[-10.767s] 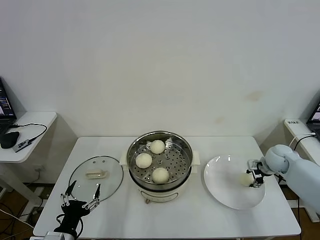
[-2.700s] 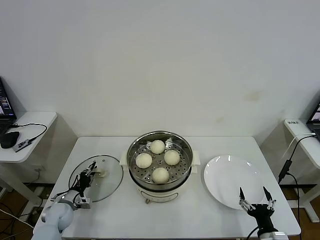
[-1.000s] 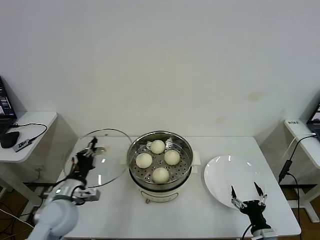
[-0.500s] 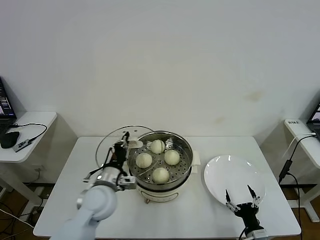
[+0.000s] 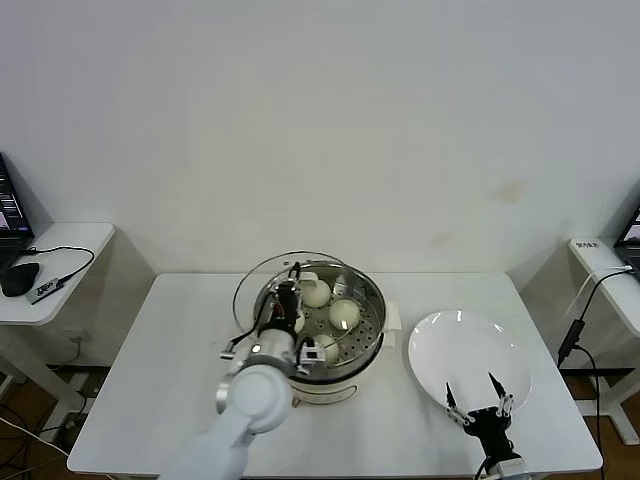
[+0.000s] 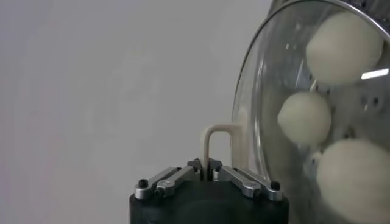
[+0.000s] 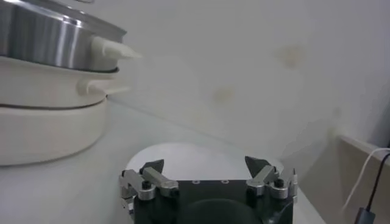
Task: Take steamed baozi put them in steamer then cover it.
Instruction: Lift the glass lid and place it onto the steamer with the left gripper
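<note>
Carried across from the table, the glass lid [image 5: 290, 290] is now held tilted over the steamer [image 5: 322, 322], its handle [image 6: 214, 146] pinched by the left gripper [image 5: 291, 297]. The right gripper [image 5: 478, 405] is parked by the plate [image 5: 470, 360], fingers spread.

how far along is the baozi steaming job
Loading looks done: the baozi sit in the steamer and the white plate is bare. In hand: the left pincer holds the glass lid by its handle, tilted over the pot's left rim. Left: setting it down flat. The right pincer idles open near the plate.

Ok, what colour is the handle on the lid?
Cream-white, gripped by the left claw; the lid handle shows best in the left wrist view.
</note>
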You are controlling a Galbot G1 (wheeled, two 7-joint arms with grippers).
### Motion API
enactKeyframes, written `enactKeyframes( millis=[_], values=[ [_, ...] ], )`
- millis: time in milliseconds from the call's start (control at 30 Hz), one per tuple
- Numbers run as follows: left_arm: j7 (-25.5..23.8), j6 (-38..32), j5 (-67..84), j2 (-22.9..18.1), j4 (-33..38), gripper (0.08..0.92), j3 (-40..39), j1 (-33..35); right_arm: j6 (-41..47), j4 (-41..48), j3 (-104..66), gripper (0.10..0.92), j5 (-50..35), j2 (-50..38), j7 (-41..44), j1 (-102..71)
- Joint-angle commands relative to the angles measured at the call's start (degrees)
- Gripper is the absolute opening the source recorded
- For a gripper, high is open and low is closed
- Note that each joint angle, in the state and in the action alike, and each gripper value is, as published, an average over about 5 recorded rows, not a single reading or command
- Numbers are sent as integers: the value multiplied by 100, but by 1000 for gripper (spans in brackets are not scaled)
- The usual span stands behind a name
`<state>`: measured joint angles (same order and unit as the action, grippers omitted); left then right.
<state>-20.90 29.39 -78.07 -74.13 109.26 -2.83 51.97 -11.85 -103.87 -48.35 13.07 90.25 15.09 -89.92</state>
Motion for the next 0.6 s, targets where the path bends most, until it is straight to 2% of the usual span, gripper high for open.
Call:
enactKeyframes(
  millis=[33,600],
  values=[
    [-113,78,-550,-649,-329,142,-246,-142,-11,58,20,823,30,10,2,14],
    [-22,-44,-855,-767,-387,142,-184,264,-37,105,56,823,55,9,6,18]
  ],
)
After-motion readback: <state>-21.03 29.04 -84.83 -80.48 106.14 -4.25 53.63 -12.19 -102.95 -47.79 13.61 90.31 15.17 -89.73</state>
